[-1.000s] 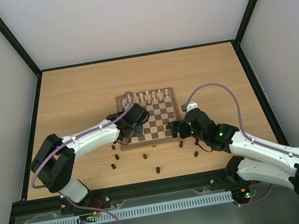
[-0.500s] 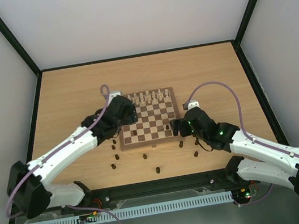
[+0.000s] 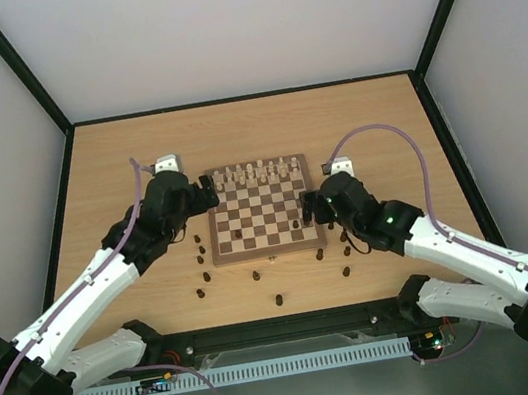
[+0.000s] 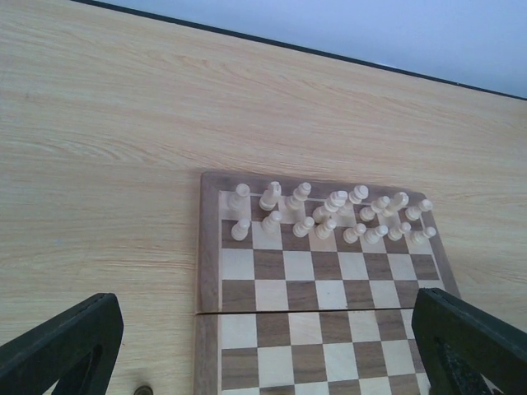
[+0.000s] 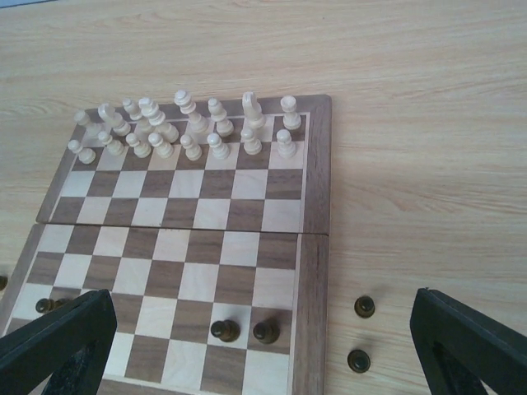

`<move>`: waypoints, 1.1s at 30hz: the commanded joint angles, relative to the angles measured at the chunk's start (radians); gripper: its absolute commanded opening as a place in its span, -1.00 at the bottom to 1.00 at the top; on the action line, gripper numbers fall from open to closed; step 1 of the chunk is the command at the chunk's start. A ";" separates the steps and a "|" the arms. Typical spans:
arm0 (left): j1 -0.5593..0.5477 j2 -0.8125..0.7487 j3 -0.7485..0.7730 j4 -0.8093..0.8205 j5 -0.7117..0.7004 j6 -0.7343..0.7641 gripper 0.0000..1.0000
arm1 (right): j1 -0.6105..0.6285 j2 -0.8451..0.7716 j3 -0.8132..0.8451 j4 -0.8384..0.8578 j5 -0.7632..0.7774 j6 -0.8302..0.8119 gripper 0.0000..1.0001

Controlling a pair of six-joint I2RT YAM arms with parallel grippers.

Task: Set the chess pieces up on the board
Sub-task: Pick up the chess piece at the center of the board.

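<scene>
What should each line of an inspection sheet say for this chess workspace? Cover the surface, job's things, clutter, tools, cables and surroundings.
Surface: pale wooden table.
Job's things: board lies open and flat at mid-table. Cream pieces fill its two far rows. A few dark pieces stand on its near rows; the others are loose on the table in front of and beside it.
Clutter: nothing seen.
Tools: left tool is open and empty, by the board's far left corner. Right tool is open and empty, by the near right corner.
Cables: a purple cable loops along each arm, clear of the board.
Surroundings: white walls with black frame edges.
</scene>
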 commanded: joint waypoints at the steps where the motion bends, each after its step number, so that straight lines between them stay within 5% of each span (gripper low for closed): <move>1: 0.009 -0.011 -0.036 0.072 0.030 0.014 0.98 | 0.005 0.063 0.063 -0.020 0.054 -0.018 0.97; 17: 0.116 0.057 -0.160 0.214 0.114 0.002 0.98 | -0.006 0.333 0.125 0.128 -0.003 -0.042 0.97; 33: 0.141 0.115 -0.185 0.173 0.158 -0.039 0.98 | -0.095 0.317 0.106 0.033 -0.076 -0.020 0.97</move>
